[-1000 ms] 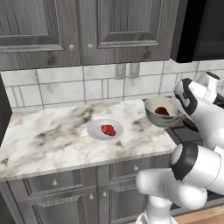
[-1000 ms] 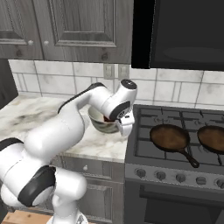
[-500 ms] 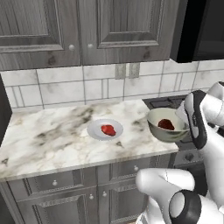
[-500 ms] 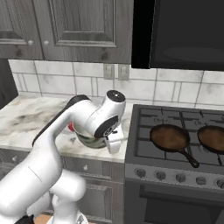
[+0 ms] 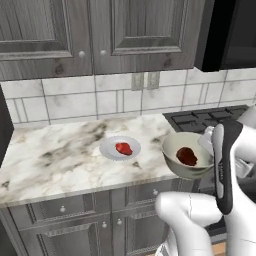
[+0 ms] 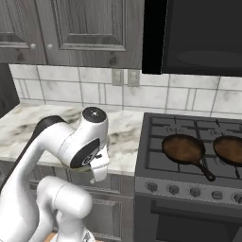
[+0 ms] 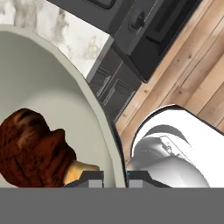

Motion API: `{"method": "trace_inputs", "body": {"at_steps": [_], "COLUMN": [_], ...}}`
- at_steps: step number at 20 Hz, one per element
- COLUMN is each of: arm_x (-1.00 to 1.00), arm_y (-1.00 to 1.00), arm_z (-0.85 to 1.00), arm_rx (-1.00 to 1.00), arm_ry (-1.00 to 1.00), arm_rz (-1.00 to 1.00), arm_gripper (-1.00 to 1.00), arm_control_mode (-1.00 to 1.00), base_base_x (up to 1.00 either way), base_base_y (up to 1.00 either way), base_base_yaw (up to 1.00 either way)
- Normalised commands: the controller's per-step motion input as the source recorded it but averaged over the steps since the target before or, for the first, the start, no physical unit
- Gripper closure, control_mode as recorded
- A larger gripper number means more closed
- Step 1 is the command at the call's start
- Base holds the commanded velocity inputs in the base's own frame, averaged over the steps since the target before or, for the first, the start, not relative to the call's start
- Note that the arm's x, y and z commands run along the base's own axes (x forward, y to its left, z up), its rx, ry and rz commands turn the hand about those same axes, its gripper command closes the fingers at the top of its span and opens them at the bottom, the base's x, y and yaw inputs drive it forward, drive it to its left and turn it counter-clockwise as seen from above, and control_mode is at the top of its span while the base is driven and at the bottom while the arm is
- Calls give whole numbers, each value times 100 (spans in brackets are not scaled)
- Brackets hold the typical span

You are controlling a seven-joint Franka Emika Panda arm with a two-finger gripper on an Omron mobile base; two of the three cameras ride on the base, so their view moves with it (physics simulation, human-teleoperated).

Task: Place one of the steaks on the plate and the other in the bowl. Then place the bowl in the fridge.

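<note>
Grey wood-grain cabinets (image 5: 100, 30) hang above a tiled backsplash (image 5: 115, 102) and marble counter (image 5: 60, 155).

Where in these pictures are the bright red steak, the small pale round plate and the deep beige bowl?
bright red steak (image 5: 123, 148), left base view, middle of the meat.
small pale round plate (image 5: 108, 149), left base view, bare left part beside the steak.
deep beige bowl (image 5: 175, 145), left base view, inner wall above the darker drumstick.

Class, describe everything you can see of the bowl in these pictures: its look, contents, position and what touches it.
The bowl is round and deep, pale beige-grey, glossy, with a thin rim. It sits upright, lifted off the marble counter past its front edge. The darker brown-red drumstick lies inside. The gripper is shut on its rim, one finger inside the wall, one outside.
</note>
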Motion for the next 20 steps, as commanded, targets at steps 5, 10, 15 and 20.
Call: {"method": "trace_inputs", "body": {"at_steps": [5,10,15,20], "arm_x": [-19,5,4,0], "arm_y": [41,10,1,0], "arm_z": [0,8,1,0], "arm_rx": [0,-1,-3,0], "arm_ry": [0,-1,1,0], "arm_rz": [12,3,0,0], "arm_gripper": [100,100,100,100], "arm_control_mode": [-100,-100,-100,-100], "base_base_x": [0,0,0,0], "base_base_y": [0,0,0,0], "base_base_yaw": [0,0,0,0]}}
